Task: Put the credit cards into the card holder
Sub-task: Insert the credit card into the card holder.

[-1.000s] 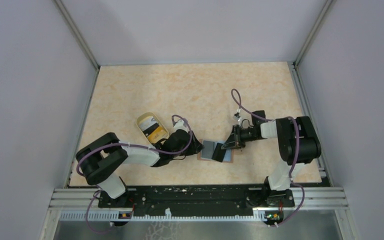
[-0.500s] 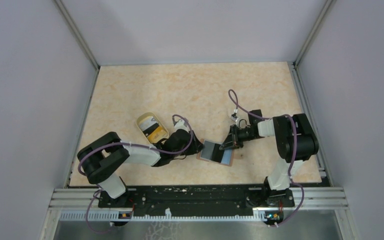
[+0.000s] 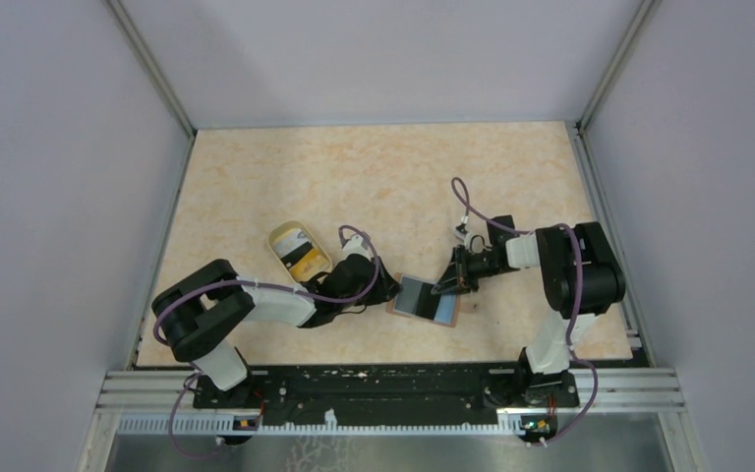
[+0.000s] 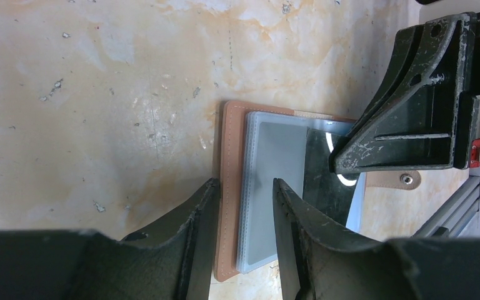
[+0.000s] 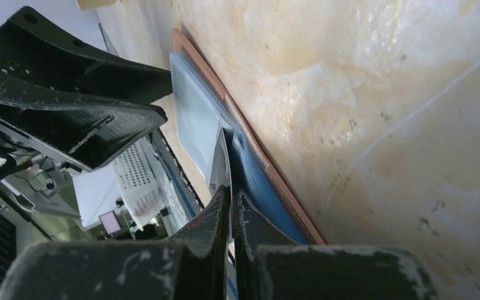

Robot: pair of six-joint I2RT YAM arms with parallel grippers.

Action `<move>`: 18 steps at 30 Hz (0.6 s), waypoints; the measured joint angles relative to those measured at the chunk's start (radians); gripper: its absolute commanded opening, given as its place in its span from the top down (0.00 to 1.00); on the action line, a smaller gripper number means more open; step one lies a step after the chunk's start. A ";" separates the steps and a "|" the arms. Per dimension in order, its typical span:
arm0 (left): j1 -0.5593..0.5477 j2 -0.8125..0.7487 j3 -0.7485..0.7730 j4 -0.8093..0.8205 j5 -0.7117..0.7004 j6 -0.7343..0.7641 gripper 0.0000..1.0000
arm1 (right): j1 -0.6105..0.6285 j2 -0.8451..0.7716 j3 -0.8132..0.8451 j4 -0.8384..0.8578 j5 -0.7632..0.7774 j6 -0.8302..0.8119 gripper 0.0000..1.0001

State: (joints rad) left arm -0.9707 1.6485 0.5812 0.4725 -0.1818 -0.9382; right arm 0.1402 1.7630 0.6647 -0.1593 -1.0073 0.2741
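1. Left gripper (image 4: 245, 185): you see two dark fingers rising from the bottom edge, jaws apart. One tip is at the card holder's brown border, the other on its sleeve.
2. Card holder (image 4: 230, 156): lies open and flat, with a reddish-brown border, a translucent grey sleeve on top, and a strap tab with a metal stud (image 4: 402, 180) on the right.
3. Credit card (image 4: 320, 187): dark and glossy, over the sleeve's right part.
4. Right gripper (image 4: 344, 161): at upper right, its tip at the credit card.
5. Table (image 4: 100, 94): mottled beige, with scattered specks.
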 measured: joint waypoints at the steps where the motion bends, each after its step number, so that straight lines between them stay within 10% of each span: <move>1: 0.000 0.000 0.000 0.000 0.000 0.000 0.56 | 0.001 0.003 0.005 -0.005 0.000 0.004 1.00; 18: 0.000 -0.003 0.002 0.004 0.009 0.023 0.44 | 0.022 0.085 0.070 -0.014 -0.039 0.018 0.91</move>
State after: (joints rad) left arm -0.9710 1.6455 0.5831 0.4763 -0.1726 -0.9157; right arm 0.1623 1.8484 0.7345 -0.1730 -1.0466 0.2920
